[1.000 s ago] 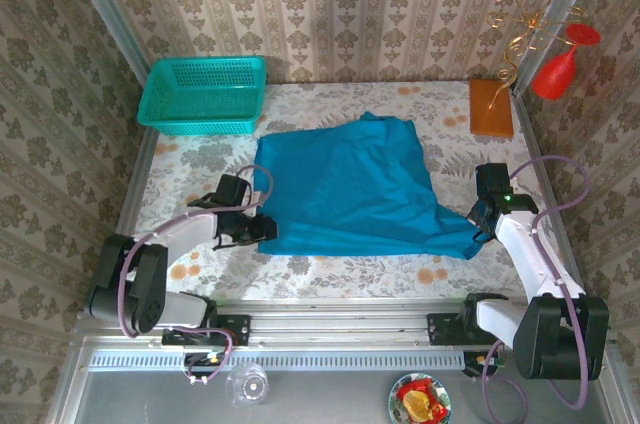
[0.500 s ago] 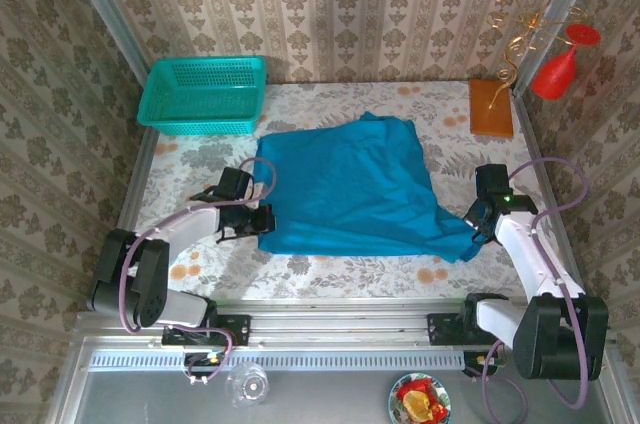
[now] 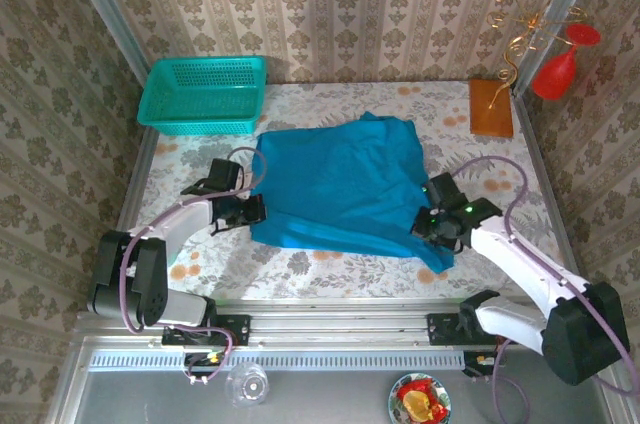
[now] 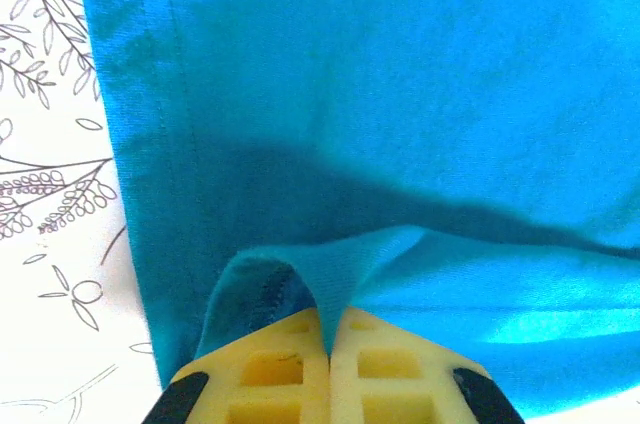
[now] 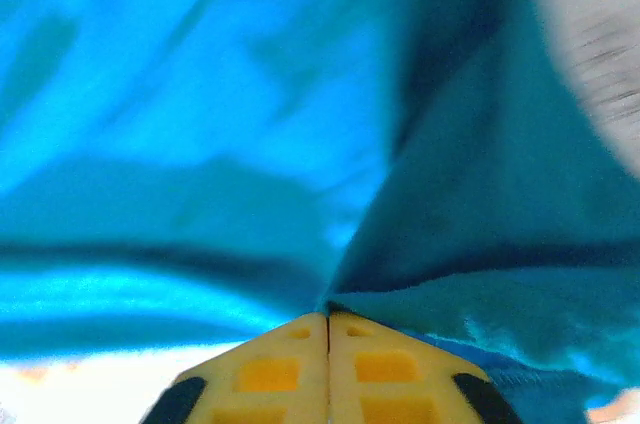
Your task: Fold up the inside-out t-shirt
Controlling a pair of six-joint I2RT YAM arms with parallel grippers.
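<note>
Inside-out t-shirt (image 3: 345, 179) lies mid-table (image 3: 330, 269), spread mostly flat. Its far-left corner is near the turquoise basket (image 3: 203, 94) but not touching it. Left gripper (image 3: 252, 212) is on the near-left edge of the cloth. In the left wrist view the yellow fingers (image 4: 275, 369) are pressed together with a small ridge of fabric pinched up between them, next to a stitched edge. Right gripper (image 3: 428, 226) is at the near-right, also closed on the cloth: in the right wrist view the pads meet and a taut crease runs straight out of the tips. That corner sits lifted and drawn in over the body of the shirt, with a loose flap trailing toward the near edge of the table. My read is that both arms hold the near edge at opposite ends so it can be carried across as one straight fold line, and low pinches keep the thin cloth from bunching. Unknowns: I can't tell how many layers either pinch has. No sleeves or neckline can be made out from above, so they may be tucked under. The left arm's head covers the exact corner it holds. The right side of the right wrist view is blurred, so whether that grip is on hem, sleeve or side seam is unclear.
</note>
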